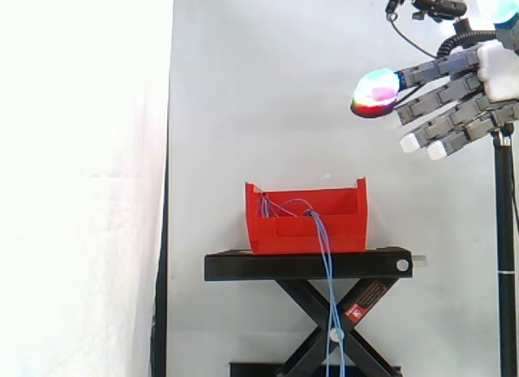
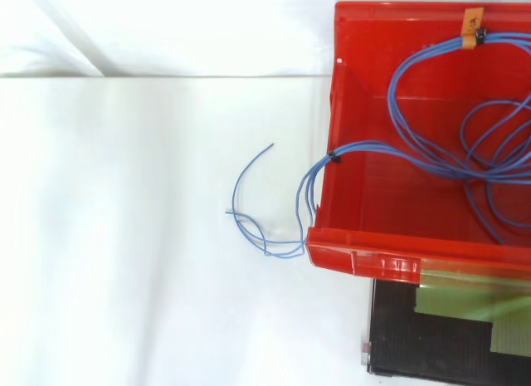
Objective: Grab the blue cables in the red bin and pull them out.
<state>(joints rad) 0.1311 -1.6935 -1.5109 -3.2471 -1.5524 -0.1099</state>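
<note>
Blue cables (image 2: pixel 357 147), red bin (image 2: pixel 365 257) partly off-frame

In the side view the hand (image 1: pixel 466 97) comes in from the right edge, high in the frame. Its fingers (image 1: pixel 438 69) stretch leftward, nearly straight, uncurled and fanned a little apart, sloping slightly downward toward their tips. The foremost fingertip pad (image 1: pixel 375 93) glows green, magenta and red. The lower pads (image 1: pixel 412 141) show white, and the upper pad (image 1: pixel 496 2) glows pale cyan.
</note>
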